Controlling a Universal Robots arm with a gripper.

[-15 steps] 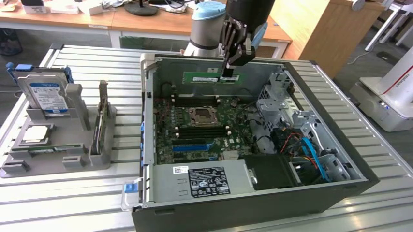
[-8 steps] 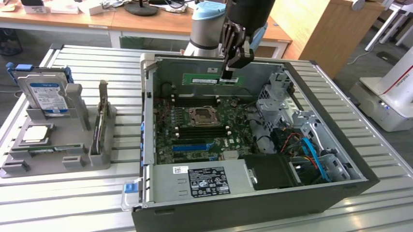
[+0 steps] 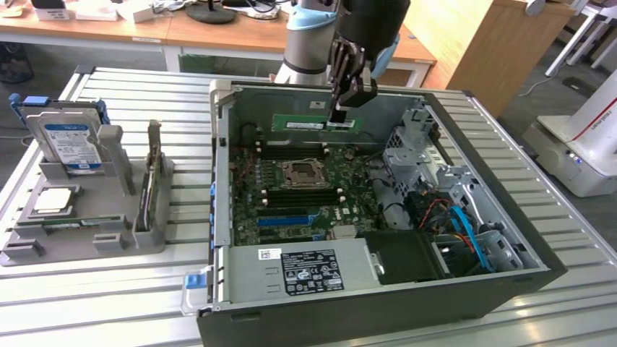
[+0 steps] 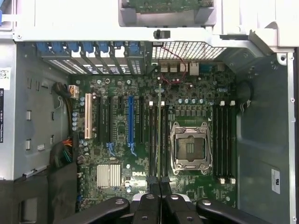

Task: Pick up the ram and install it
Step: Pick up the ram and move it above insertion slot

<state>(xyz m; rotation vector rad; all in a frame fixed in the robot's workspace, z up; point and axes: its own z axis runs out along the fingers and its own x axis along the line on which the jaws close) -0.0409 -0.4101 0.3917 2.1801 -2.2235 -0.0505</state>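
Exterior view showed the gripper (image 3: 339,119) clamped on the ram (image 3: 299,123), held above the motherboard (image 3: 289,199), not yet seated.

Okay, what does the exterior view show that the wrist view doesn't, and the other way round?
Exterior view: the grey holder on the slatted table, carrying the hard drive and processor chip, plus the broad green face of the ram. Wrist view: a mesh grille, and the ram edge-on, parallel to the memory slots. Both: the gripper shut on the ram, over the motherboard with its empty processor socket.
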